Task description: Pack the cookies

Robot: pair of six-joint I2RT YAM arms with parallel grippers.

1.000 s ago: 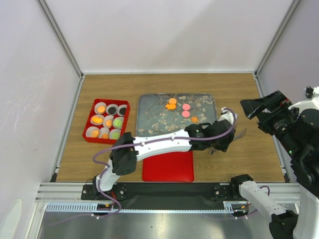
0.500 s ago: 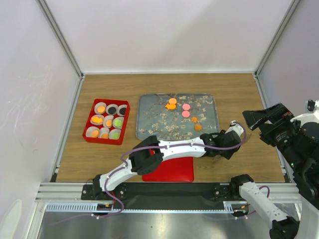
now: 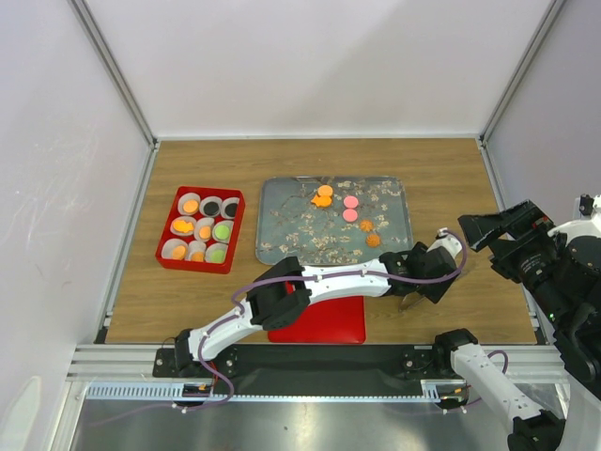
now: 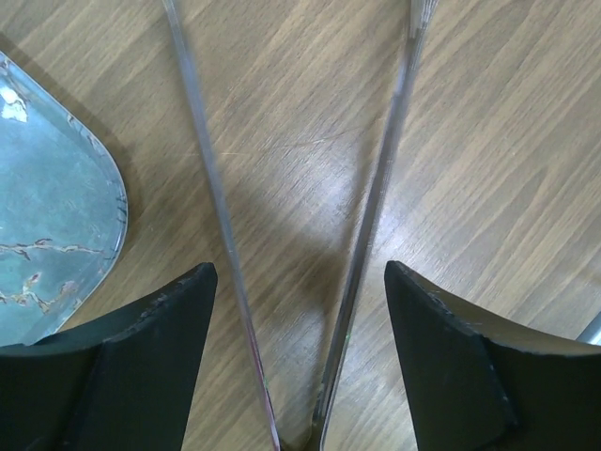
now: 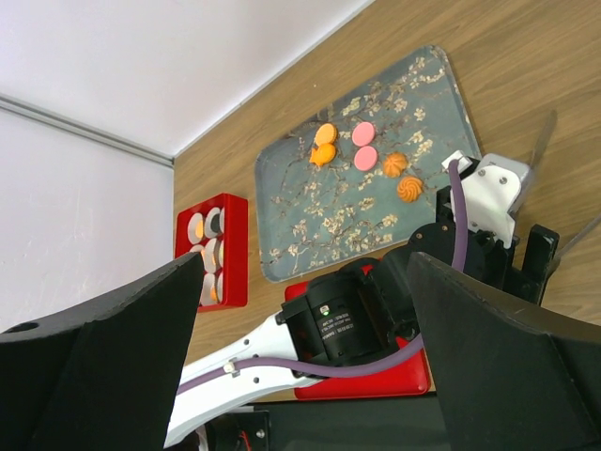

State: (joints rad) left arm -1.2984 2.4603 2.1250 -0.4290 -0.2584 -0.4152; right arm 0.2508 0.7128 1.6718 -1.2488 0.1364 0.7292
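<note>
Several cookies lie on the patterned tray (image 3: 282, 211): orange ones (image 3: 322, 195), two pink ones (image 3: 350, 202) and two more orange ones (image 3: 374, 240). Others, orange, green and black, sit in white cups in the red box (image 3: 200, 228). My left gripper (image 3: 427, 282) reaches over the wood just off the tray's near right corner. In the left wrist view it (image 4: 300, 272) is open, and metal tongs (image 4: 390, 141) lie spread in a V between its fingers, with a gap on each side. My right gripper (image 3: 488, 225) hangs high at the right, open (image 5: 305, 263) and empty.
A flat red lid (image 3: 319, 319) lies at the near edge under the left arm. The left arm's long white link crosses from its base to the right, just in front of the tray. The cage posts and walls bound the table.
The left gripper moved from the tray's right edge toward the near right and opened wider off the tongs. An orange cookie now shows at the tray's near right. The right arm sank slightly.
</note>
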